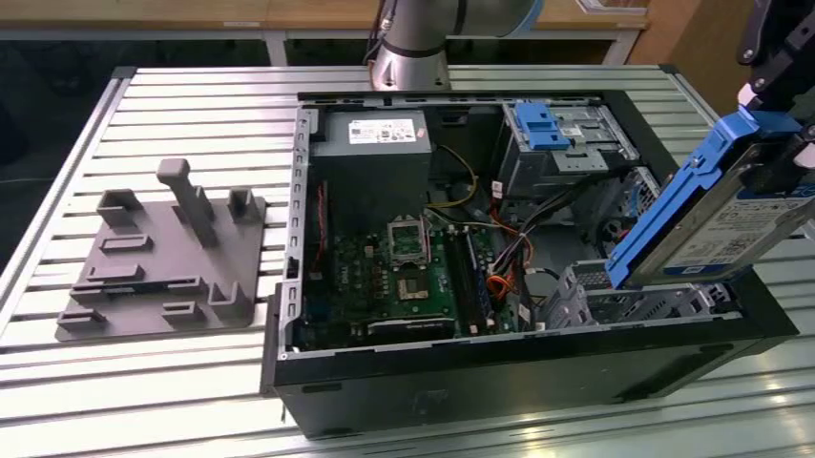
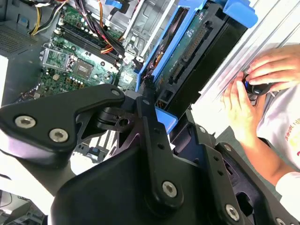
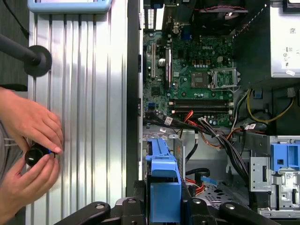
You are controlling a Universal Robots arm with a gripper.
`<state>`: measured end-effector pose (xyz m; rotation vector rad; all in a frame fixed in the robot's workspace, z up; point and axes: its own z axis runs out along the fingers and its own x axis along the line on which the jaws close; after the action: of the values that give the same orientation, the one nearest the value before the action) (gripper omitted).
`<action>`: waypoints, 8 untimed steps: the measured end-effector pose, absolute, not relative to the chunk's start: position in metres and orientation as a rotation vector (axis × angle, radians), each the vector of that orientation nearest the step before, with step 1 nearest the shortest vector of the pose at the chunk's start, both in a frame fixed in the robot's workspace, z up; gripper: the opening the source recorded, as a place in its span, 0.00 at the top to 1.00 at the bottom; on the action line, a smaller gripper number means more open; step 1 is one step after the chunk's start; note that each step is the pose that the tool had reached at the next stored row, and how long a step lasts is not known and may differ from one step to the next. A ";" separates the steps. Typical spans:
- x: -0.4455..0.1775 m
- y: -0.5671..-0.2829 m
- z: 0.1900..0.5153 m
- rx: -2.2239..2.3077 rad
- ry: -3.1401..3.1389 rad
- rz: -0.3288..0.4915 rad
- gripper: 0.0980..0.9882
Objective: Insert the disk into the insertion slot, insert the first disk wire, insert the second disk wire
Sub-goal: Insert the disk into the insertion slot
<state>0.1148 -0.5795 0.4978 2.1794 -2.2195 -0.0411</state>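
— Gripper (image 3: 164, 207) closed firmly on the disk (image 1: 713, 215), pinching its blue carrier. Hanging tilted just above the insertion slot (image 1: 637, 303), not in yet.
— Risky at that tilt. Could catch a carrier corner on the cage rim and jam, or twist in the grip.
— Could also pinch the red wires (image 1: 497, 283) lying beside the slot.

The slot (image 1: 598, 301) is left open from above, under the tilted disk (image 1: 713, 205). Its inner side is crowded by cables (image 1: 510, 256). The surface (image 3: 93, 70) beside the case (image 3: 133, 93) is mostly bare, with hands (image 3: 33, 124) only at its far edge.
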 end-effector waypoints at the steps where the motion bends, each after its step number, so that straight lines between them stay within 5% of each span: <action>1: 0.115 -0.580 0.498 2.179 -2.219 -0.042 0.70; 8: 0.115 -0.580 0.498 2.195 -2.233 -0.080 0.70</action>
<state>0.1148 -0.5804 0.4978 2.1945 -2.2333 -0.0795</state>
